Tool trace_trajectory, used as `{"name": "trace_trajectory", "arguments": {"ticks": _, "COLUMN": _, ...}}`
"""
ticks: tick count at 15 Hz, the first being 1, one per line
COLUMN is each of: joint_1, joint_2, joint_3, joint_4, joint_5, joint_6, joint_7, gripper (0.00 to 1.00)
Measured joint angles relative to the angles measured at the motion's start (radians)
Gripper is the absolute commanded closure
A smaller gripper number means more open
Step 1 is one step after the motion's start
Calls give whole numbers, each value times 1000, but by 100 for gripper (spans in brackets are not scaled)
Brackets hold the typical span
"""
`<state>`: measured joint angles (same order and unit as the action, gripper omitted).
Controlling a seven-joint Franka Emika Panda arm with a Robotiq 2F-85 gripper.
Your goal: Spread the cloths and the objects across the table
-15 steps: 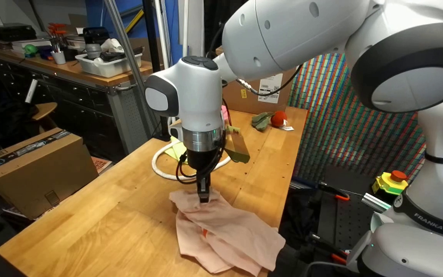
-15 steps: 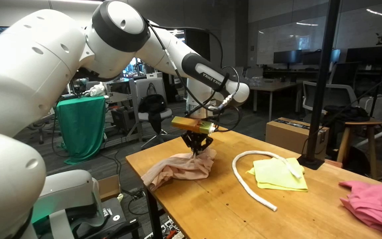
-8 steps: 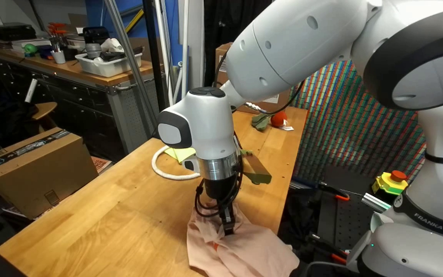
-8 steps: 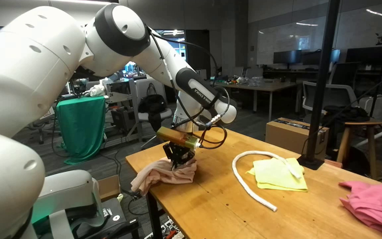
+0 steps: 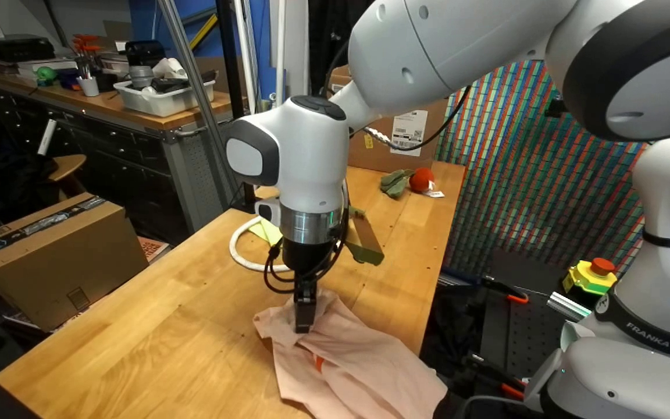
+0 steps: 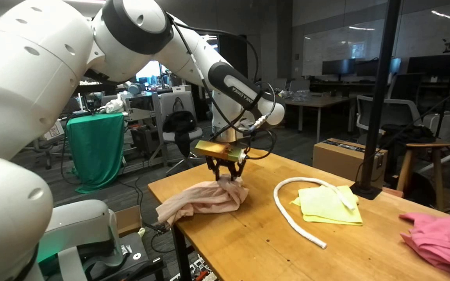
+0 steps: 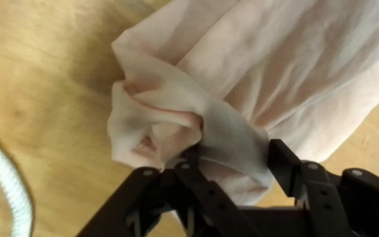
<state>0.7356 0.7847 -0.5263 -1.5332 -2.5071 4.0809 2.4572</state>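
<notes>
The pale pink cloth (image 5: 370,372) lies crumpled near the table's end, one side hanging over the edge in an exterior view (image 6: 170,208). Low over its bunched part stands my gripper (image 6: 225,178), jaws apart. In the wrist view a raised fold of the pale pink cloth (image 7: 232,128) lies between the parted fingers of the gripper (image 7: 234,154), close to the right pad; the left fingertip is partly hidden by fabric. A folded yellow cloth (image 6: 326,207) has a white rope (image 6: 277,197) curving over and around it. Farther along lies a bright pink cloth (image 6: 440,240). A small orange patch (image 5: 319,364) shows among the pale folds.
A red-orange round object (image 5: 421,180) and a green item (image 5: 395,183) sit at the table's far end before a cardboard box (image 5: 381,145). A black post (image 6: 377,117) rises at the table (image 6: 248,242) edge beside the yellow cloth.
The gripper, earlier closed on the pale pink cloth, dipped and pulled it toward the table's edge, then came back up partway. Its jaws have parted.
</notes>
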Motion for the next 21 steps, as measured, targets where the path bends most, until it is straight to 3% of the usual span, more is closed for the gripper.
{"name": "trace_trajectory", "arguments": {"ticks": 2, "joint_1": 4, "joint_2": -23, "joint_3": -34, "joint_4": 16, "joint_5": 0, "joint_6": -27, "joint_7": 28, "gripper": 0}}
{"name": "trace_trajectory", "arguments": {"ticks": 13, "joint_1": 54, "joint_2": -75, "joint_3": -174, "joint_4": 40, "joint_5": 0, "joint_6": -132, "joint_7": 114, "gripper": 0}}
{"name": "trace_trajectory", "arguments": {"ticks": 21, "joint_1": 65, "joint_2": -19, "joint_3": -279, "joint_4": 54, "joint_5": 0, "joint_6": -251, "joint_7": 222, "gripper": 0}}
